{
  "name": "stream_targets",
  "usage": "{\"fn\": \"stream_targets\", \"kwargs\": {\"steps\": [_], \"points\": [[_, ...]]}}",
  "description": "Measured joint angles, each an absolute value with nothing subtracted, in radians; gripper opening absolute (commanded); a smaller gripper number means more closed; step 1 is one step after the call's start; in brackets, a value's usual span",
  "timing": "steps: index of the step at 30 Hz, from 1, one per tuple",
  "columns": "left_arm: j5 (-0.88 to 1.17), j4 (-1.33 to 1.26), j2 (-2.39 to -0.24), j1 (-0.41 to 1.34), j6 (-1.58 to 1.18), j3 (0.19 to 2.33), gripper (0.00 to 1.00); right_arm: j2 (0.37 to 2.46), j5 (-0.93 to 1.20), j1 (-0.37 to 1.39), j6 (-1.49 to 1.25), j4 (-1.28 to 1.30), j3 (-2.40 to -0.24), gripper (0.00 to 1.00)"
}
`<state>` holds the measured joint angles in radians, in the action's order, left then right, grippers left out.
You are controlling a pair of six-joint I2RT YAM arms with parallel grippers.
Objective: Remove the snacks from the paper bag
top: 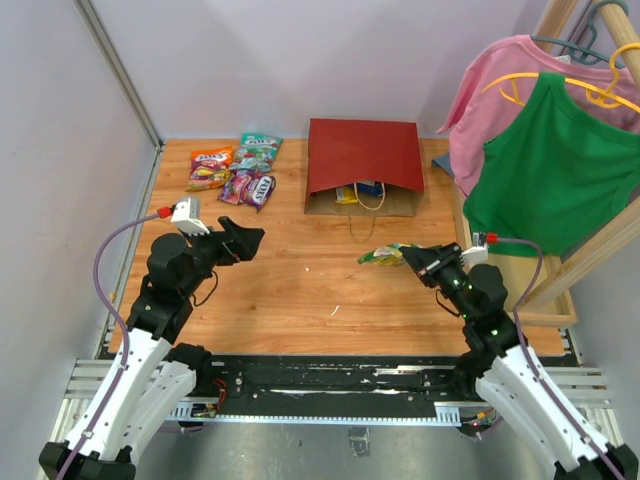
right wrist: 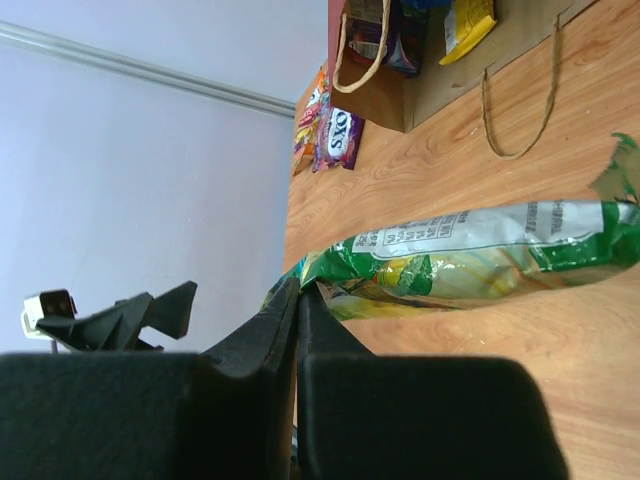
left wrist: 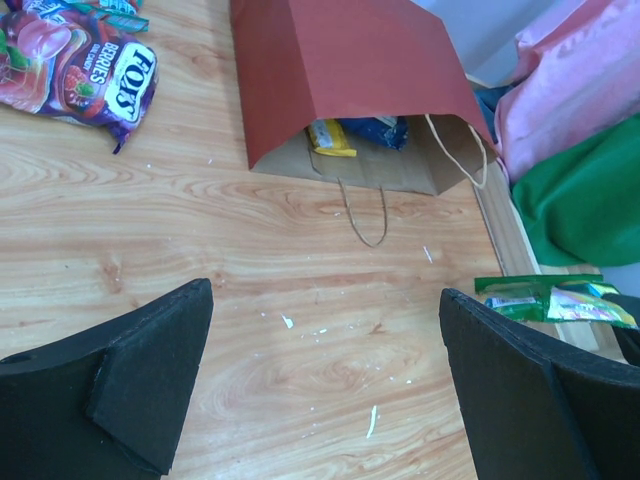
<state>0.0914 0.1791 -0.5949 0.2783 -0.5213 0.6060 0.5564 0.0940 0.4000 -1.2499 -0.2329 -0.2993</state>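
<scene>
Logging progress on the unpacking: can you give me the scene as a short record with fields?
paper bag: lying on its side, mouth toward the near side
inside bag: yellow wrapper, blue bag
left tool: open, empty
right tool: shut on green packet
already out: packet pile, left of the bag

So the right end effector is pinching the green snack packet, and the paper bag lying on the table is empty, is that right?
Not quite: the paper bag is not empty. The left wrist view shows a yellow wrapper and a blue bag inside its open mouth. The rest stands: the right end effector is shut on the green snack packet.
</scene>
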Motion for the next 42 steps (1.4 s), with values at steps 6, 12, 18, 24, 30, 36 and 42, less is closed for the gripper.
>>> {"fn": "stream_targets", "kwargs": {"steps": [6,12,18,24,30,36,42], "points": [[0.093,0.179,-0.592,0.278,-0.536,0.606,1.00,0.415,0.093,0.400,-1.172,-0.062,-0.286,0.01],[0.106,0.179,-0.586,0.278,-0.550,0.606,1.00,0.437,0.101,0.400,-1.126,0.020,-0.264,0.01],[0.106,0.179,-0.566,0.278,-0.561,0.606,1.00,0.487,0.120,0.400,-1.052,0.030,-0.272,0.01],[0.106,0.179,-0.558,0.278,-0.568,0.606,1.00,0.549,0.128,0.437,-0.960,0.088,-0.338,0.01],[0.106,0.179,-0.558,0.278,-0.572,0.606,1.00,0.556,0.081,0.513,-0.866,0.168,-0.426,0.01],[0.106,0.179,-0.558,0.278,-0.577,0.606,1.00,0.638,0.008,0.561,-0.758,0.302,-0.547,0.01],[0.106,0.179,-0.558,0.278,-0.578,0.606,1.00,0.676,-0.121,0.577,-0.702,0.403,-0.627,0.01]]}}
